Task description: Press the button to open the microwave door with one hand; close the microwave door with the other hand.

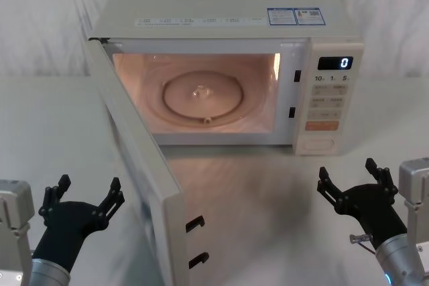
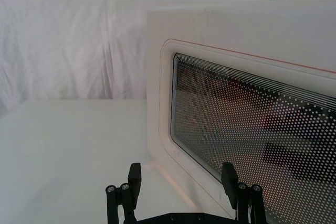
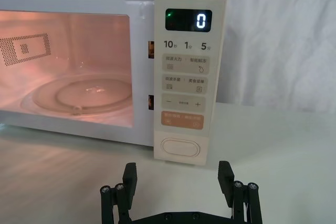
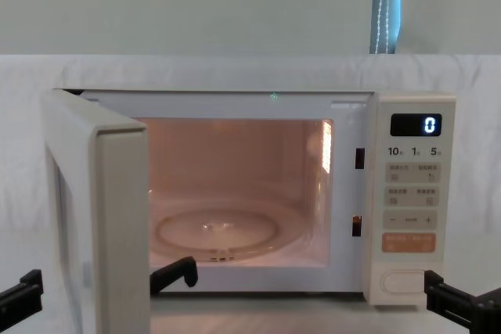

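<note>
In the head view the microwave door (image 1: 144, 165) stands swung wide, its free edge toward the robot between the 2 arms; the left gripper (image 1: 86, 195) sits just outside its outer face, fingers spread and holding nothing, and the right gripper (image 1: 354, 177) hovers open and empty in front of the button (image 1: 318, 144). Closing looks like the step in hand: I would push low on the outer face near the free edge, sweeping steadily until the latch hooks seat. The left wrist view has the door's dotted window close ahead, jaws apart, no writing readable. The right wrist view shows the display reading 0 and keys marked 10, 1, 5, with − and + below. In the chest view the cavity is lit, and the top labels stay unreadable
</note>
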